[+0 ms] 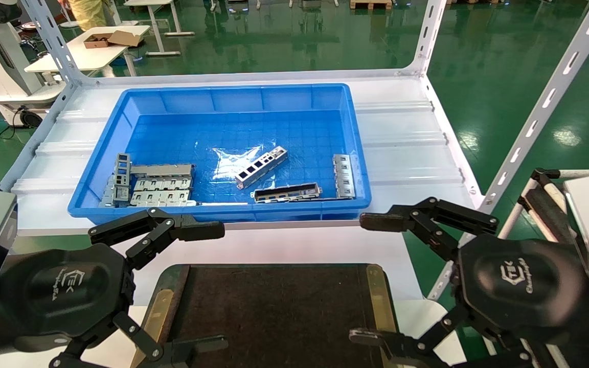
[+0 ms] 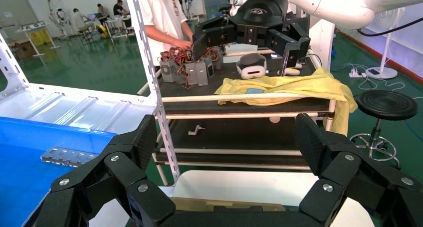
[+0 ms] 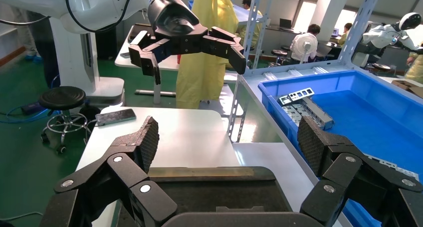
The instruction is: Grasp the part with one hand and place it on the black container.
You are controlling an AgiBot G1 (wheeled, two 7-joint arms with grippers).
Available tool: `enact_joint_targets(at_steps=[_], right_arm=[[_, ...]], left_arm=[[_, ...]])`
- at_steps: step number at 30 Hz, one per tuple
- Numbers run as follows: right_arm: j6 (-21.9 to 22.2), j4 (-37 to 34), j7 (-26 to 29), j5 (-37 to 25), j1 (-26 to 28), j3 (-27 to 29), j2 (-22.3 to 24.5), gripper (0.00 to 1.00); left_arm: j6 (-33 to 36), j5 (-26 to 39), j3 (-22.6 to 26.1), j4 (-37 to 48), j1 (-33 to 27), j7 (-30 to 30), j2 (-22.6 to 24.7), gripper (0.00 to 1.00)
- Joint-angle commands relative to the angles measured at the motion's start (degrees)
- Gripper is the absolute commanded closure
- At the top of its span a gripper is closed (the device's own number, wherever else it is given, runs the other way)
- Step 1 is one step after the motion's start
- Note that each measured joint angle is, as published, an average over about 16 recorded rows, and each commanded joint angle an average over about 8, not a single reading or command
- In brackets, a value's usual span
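The part (image 1: 261,167), a slim silver strip with a row of rectangular cut-outs, lies slantwise at the middle of the blue bin. A similar strip (image 1: 344,176) (image 2: 67,156) lies along the bin's right wall. The black container (image 1: 274,306) (image 3: 219,192), a flat dark tray with brass side strips, sits in front of the bin, nearest me. My left gripper (image 1: 221,286) (image 2: 227,139) hovers open over the tray's left edge, holding nothing. Over the tray's right edge my right gripper (image 1: 358,278) (image 3: 229,137) is open and empty too. Both are short of the bin.
The blue bin (image 1: 95,168) also holds a darker hollow frame piece (image 1: 287,192) and grey slotted plates (image 1: 161,185) at its front left. Slotted white shelf posts (image 1: 529,128) rise beside the bin. A cart (image 1: 545,204) stands to the right.
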Motion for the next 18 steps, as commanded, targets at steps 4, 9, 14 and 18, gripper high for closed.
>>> enact_joint_targets(at_steps=[4, 9, 14, 18], right_arm=[[0.0, 0.0, 0.0, 0.0, 0.0, 0.0, 0.0, 0.0], [0.0, 0.0, 0.0, 0.0, 0.0, 0.0, 0.0, 0.0], [0.0, 0.0, 0.0, 0.0, 0.0, 0.0, 0.0, 0.0], [0.0, 0.0, 0.0, 0.0, 0.0, 0.0, 0.0, 0.0]], left_arm=[[0.0, 0.0, 0.0, 0.0, 0.0, 0.0, 0.0, 0.0], [0.0, 0.0, 0.0, 0.0, 0.0, 0.0, 0.0, 0.0], [0.0, 0.0, 0.0, 0.0, 0.0, 0.0, 0.0, 0.0], [0.0, 0.0, 0.0, 0.0, 0.0, 0.0, 0.0, 0.0]])
